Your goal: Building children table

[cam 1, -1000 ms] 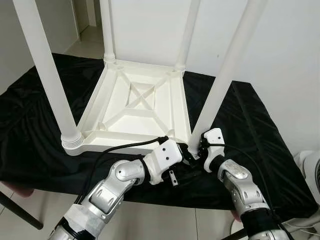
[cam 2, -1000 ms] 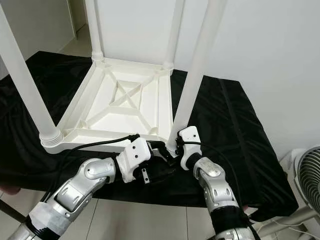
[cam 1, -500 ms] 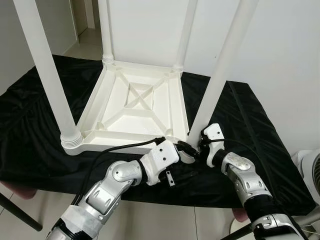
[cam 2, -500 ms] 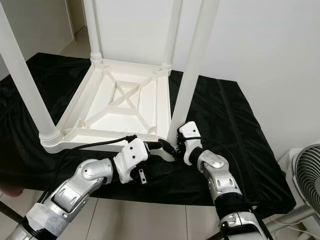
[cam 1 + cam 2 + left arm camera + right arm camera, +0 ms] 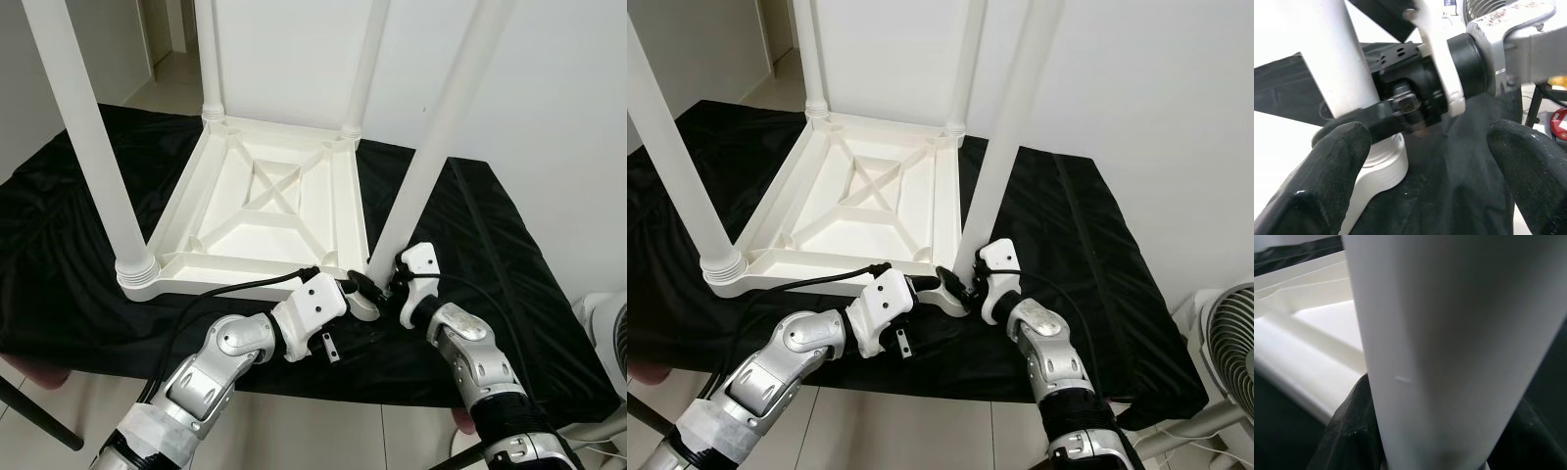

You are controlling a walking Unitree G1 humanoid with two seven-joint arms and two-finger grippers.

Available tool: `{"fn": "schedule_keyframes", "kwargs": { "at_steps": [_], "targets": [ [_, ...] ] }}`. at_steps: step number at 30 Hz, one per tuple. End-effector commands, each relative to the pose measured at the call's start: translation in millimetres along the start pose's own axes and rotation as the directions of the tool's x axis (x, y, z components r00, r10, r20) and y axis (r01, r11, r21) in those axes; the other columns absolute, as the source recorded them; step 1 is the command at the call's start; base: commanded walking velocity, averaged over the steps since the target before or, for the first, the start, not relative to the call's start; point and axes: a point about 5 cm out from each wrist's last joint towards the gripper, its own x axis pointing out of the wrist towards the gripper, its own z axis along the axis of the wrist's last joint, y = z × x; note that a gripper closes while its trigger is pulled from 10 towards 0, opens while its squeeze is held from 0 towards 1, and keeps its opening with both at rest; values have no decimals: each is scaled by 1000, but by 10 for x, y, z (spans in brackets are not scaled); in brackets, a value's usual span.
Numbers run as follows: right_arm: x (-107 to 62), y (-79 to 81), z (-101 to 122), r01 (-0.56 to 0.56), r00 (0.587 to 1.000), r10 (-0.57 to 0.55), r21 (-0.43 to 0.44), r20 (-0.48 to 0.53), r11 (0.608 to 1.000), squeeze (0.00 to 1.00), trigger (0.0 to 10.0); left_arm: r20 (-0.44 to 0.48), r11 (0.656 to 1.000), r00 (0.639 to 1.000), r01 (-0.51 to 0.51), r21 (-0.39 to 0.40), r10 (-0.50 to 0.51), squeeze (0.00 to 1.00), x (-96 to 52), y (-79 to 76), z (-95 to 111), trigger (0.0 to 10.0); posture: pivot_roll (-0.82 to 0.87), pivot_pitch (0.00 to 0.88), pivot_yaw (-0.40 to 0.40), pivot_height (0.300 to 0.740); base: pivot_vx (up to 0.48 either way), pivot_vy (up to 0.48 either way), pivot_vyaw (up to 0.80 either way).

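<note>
A white plastic children's table (image 5: 265,201) lies upside down on a worktop (image 5: 490,264) draped in black cloth, its ribbed underside facing up. At the near left corner a white leg (image 5: 93,147) stands upright in its ringed socket, and two more legs rise from the far corners: the far left leg (image 5: 209,59) and the far right leg (image 5: 364,69). Toward the middle, the left arm reaches in from below, and the left pincer (image 5: 361,291) sits at the table's near right corner, right by the foot of the fourth leg (image 5: 431,137). In the left wrist view its black fingers (image 5: 1332,166) are spread apart, one beside the ribbed white collar (image 5: 1382,166) at the base of that leg, with nothing pinched between them. Just to the right, the right pincer (image 5: 390,287) presses against the same leg low down, from the opposite side; the right wrist view looks straight onto the white leg at very close range, and I cannot tell whether those fingers are spread or closed on it. At the far right edge, part of a white fan (image 5: 1225,343) stands on the floor.
</note>
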Motion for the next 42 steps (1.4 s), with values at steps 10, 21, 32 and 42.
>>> {"fn": "schedule_keyframes", "kwargs": {
  "at_steps": [10,21,32,42],
  "targets": [
    [-175,160,-96,456,890,-454,47,-40,889,0,10000,-1,1000,1000,19,2,-19,0,29,3,-17,10000,-85,0,-96,740,0,0,0],
    [-275,230,-81,555,832,-553,59,-53,830,0,10000,2,1000,1000,15,10,-15,0,32,59,-9,10000,-89,0,-89,740,0,0,0],
    [-245,240,29,535,844,-536,76,-12,841,1000,10000,14,1000,1000,11,14,-11,0,53,85,6,10000,-87,0,-88,740,0,0,0],
    [-300,59,-42,176,984,-176,69,-10,982,0,10000,19,1000,1000,6,16,-6,0,33,111,10,10000,-83,0,-78,740,0,0,0]
  ]
}}
